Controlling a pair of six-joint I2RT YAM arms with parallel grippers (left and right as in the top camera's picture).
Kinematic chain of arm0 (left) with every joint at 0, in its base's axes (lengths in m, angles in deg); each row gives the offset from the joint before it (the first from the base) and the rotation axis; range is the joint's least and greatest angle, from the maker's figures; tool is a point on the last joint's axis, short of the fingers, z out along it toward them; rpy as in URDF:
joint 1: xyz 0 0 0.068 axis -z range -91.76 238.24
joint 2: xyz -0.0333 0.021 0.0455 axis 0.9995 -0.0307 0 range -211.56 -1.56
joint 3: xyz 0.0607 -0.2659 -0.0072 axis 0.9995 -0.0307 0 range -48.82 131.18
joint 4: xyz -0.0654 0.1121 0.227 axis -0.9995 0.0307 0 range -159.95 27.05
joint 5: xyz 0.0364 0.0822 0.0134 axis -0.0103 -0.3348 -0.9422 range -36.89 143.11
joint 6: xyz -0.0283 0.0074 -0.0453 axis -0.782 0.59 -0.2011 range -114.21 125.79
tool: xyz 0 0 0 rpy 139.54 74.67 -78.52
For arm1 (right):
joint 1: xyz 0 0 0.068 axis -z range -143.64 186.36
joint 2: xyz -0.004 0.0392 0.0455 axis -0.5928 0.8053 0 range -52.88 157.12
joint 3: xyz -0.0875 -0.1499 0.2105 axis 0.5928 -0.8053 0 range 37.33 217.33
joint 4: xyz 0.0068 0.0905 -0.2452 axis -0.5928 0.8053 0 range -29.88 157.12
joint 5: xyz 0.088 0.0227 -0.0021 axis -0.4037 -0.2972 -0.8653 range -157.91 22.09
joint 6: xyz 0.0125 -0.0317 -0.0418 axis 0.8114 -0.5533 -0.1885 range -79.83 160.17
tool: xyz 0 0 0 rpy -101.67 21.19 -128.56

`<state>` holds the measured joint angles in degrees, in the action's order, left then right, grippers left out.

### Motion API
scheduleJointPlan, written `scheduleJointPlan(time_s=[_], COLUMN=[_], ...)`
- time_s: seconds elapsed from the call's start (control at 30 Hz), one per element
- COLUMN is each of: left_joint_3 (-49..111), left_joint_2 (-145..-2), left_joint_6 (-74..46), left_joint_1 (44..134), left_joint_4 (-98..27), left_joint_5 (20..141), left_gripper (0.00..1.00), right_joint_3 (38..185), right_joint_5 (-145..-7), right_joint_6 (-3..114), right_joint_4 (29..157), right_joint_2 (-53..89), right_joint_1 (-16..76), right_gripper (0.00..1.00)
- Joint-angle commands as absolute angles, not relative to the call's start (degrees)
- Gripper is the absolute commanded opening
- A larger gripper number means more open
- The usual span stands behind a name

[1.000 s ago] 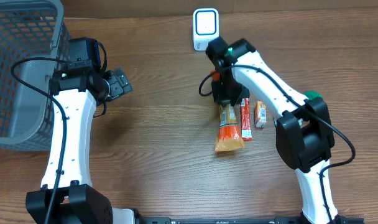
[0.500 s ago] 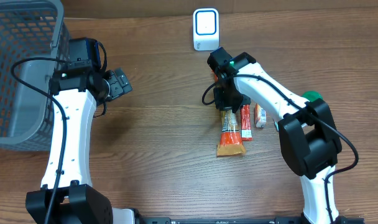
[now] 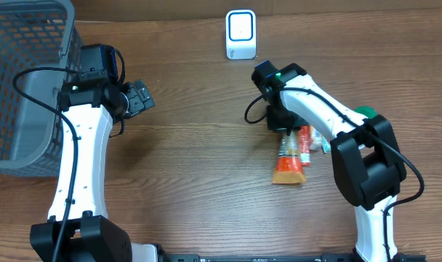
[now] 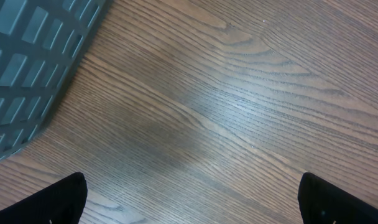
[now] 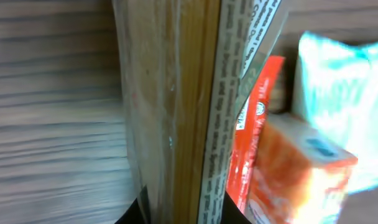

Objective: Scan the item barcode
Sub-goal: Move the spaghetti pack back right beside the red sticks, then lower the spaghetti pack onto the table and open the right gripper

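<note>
Packet (image 3: 288,164), right of centre in the overhead view, is clamped by the right gripper (image 3: 282,125); the left gripper (image 3: 140,97) (upper left) is kept with jaws wide apart. It should be presented squarely to the scanner (image 3: 240,34) at top centre

**A:** What's the table (image 3: 199,167) made of?
**B:** Wood with a strong grain and a low satin sheen. The basket (image 3: 25,73) at ten o'clock is a grey matt plastic lattice.
**A:** And at twelve o'clock?
**B:** The scanner (image 3: 240,33), in smooth white plastic with a glossy face.
**A:** The snack packet (image 5: 176,106) near three o'clock?
**B:** Shiny clear film with a printed seam strip. At its three o'clock the red sachet (image 5: 260,106) is glossy film. The orange box (image 5: 295,168) looks like matt card, though it's blurred.
</note>
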<state>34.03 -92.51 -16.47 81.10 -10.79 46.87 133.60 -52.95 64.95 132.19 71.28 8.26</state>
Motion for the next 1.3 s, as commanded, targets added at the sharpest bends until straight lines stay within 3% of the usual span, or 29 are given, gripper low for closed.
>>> scheduleJointPlan(time_s=[0.0, 0.4, 0.6, 1.27], left_joint_3=[33.83, 33.83, 33.83, 33.83], left_joint_2=[-92.93, -92.93, -92.93, -92.93], left_joint_6=[-15.82, -15.84, -15.82, -15.84], left_joint_1=[81.12, 81.12, 81.12, 81.12], left_joint_4=[-10.79, -10.79, -10.79, -10.79], left_joint_5=[46.71, 46.71, 46.71, 46.71], left_gripper=[1.0, 1.0, 1.0, 1.0], right_joint_3=[130.67, 130.67, 130.67, 130.23], right_joint_5=[-45.01, -49.78, -61.73, -66.1], right_joint_6=[65.32, 65.14, 58.13, 57.65], right_joint_4=[133.81, 133.48, 130.9, 131.51], right_joint_2=[75.17, 75.17, 74.74, 64.88], right_joint_1=[10.95, 10.75, 10.66, 11.84], right_gripper=[0.04, 0.04, 0.04, 0.06])
